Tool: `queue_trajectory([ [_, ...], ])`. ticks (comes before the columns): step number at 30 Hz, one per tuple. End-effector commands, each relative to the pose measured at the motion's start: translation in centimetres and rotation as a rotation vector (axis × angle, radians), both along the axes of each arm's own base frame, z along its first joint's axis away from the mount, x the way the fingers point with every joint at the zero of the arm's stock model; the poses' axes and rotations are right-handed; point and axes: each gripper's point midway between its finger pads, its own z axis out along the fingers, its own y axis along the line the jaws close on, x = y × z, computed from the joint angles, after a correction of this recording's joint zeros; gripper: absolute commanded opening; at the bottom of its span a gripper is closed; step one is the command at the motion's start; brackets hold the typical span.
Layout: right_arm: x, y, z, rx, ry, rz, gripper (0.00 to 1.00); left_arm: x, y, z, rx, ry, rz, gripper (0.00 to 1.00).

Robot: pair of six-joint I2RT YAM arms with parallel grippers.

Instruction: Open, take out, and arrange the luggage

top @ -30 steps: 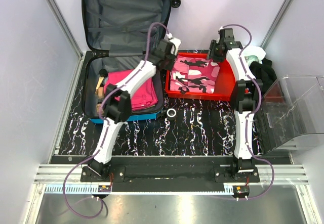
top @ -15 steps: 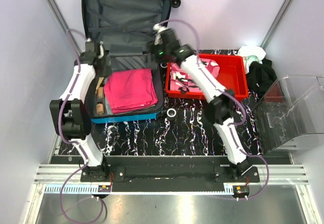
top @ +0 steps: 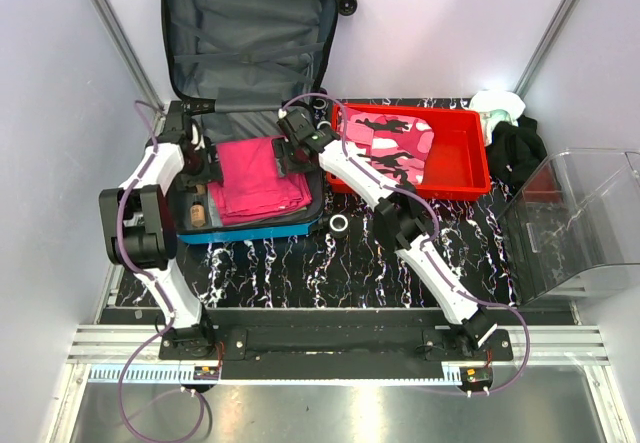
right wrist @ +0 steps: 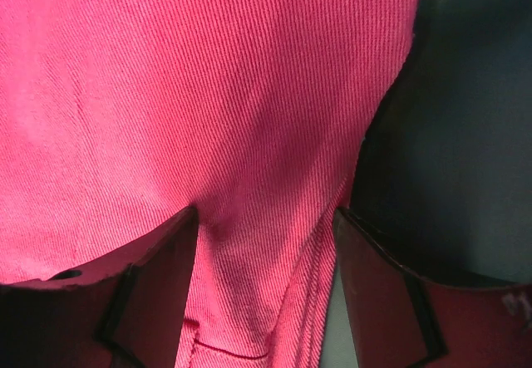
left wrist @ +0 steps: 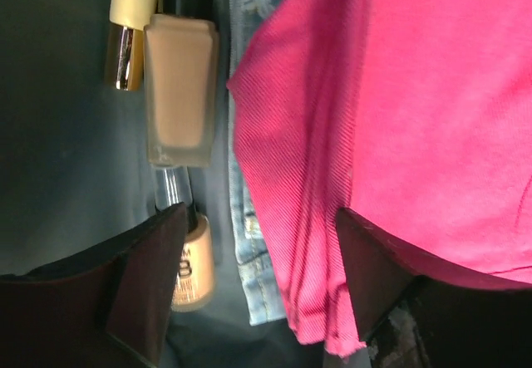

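- Left gripper [top: 202,169], elbow bent, dips into the luggage [top: 250,33] left of centre, jaws apart over the pink cloth's [top: 258,178] edge.
- Right gripper [top: 284,153] reaches across, jaws apart on the cloth.

Left arm [top: 148,178] and right arm [top: 365,175] flank folded pink cloth [top: 258,178] inside open luggage [top: 250,23]

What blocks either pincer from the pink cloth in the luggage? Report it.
Nothing visible. Both stand open inside the luggage: the left pincer straddles the pink cloth at its edge by the bottles, the right pincer at the opposite edge. The bottles lie beside the cloth, not in between.
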Motion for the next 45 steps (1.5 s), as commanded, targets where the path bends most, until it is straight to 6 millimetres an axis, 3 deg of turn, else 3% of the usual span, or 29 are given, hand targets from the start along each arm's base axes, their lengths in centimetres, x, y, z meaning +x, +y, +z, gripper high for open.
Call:
queue_trajectory([
  [1,1.1,-2.0,-0.1,-0.079,-0.038,-0.065,0.72,1.0,-1.9,-0.7,-0.124,-0.036,-0.035,0.68],
  [5,0.8,-2.5,-1.7,-0.116,-0.016,-0.07,0.75,1.0,-3.6,-1.6,-0.171,-0.014,-0.076,0.63],
  [11,0.4,-3.6,-3.5,-0.185,0.004,-0.073,0.77,1.8,-4.4,-0.2,-0.169,-0.063,-0.109,0.52],
  [14,-0.6,-2.7,-5.2,-0.152,0.067,-0.034,0.78,2.1,-4.6,-0.4,-0.172,-0.072,-0.127,0.49],
  [18,-2.1,-2.4,-7.3,-0.139,0.151,-0.015,0.88,1.8,-5.1,-1.8,-0.202,-0.024,-0.142,0.49],
  [22,-2.4,-2.1,-7.6,-0.123,0.172,-0.003,0.82,1.8,-5.9,-2.3,-0.241,-0.006,-0.158,0.46],
  [24,-2.8,-1.6,-7.6,-0.099,0.189,0.006,0.77,2.1,-6.8,-1.6,-0.269,-0.027,-0.187,0.39],
  [27,-3.2,-0.7,-6.8,-0.048,0.211,0.008,0.63,2.1,-8.2,-0.8,-0.34,-0.042,-0.218,0.2],
  [30,-3.1,0.0,-5.3,-0.008,0.201,0.018,0.42,2.0,-8.5,-0.2,-0.358,-0.055,-0.236,0.09],
  [31,-3.0,0.1,-5.0,-0.001,0.198,0.019,0.32,1.7,-8.6,-0.2,-0.361,-0.056,-0.244,0.07],
  [33,-2.9,0.6,-3.8,0.034,0.189,0.025,0.22,1.5,-8.9,0.0,-0.375,-0.058,-0.256,0.0],
  [37,-2.6,1.6,-1.4,0.096,0.166,0.038,0.0,1.6,-9.1,0.8,-0.387,-0.079,-0.269,0.0],
  [41,-2.0,2.1,1.4,0.141,0.116,0.044,0.0,1.9,-9.4,3.2,-0.393,-0.134,-0.284,0.0],
  [45,-1.0,2.4,6.0,0.191,0.02,0.045,0.0,2.4,-9.3,6.6,-0.374,-0.213,-0.302,0.0],
])
